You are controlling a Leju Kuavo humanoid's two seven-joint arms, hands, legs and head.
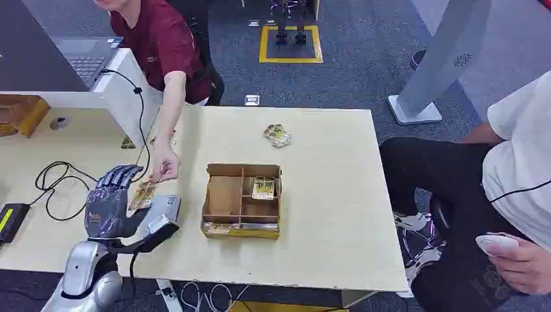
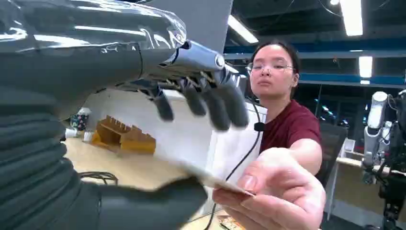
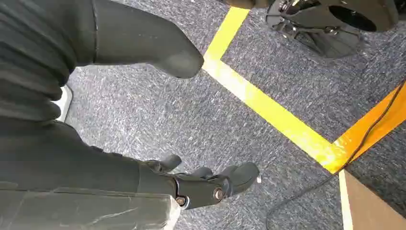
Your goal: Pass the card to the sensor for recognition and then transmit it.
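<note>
My left hand point(image 1: 109, 207) is raised over the table's left part, fingers stretched out. A patterned card point(image 1: 143, 194) lies at its fingertips, and a person's hand point(image 1: 164, 168) pinches the card's far end. In the left wrist view the card point(image 2: 191, 168) rests along my thumb point(image 2: 143, 203) while my fingers point(image 2: 210, 108) stand apart above it, not touching it; the person's hand point(image 2: 275, 191) grips its edge. A grey sensor box point(image 1: 167, 207) is fixed to my wrist just right of my hand. My right hand point(image 3: 206, 184) hangs over the carpet, fingers loosely apart, holding nothing.
A brown compartment box point(image 1: 221, 195) stands mid-table with a card point(image 1: 263, 188) in one section. Loose cards point(image 1: 277, 135) lie farther back. Black cables point(image 1: 55, 179) and a small black device point(image 1: 10, 221) are at the left. A seated person point(image 1: 513, 195) is on the right.
</note>
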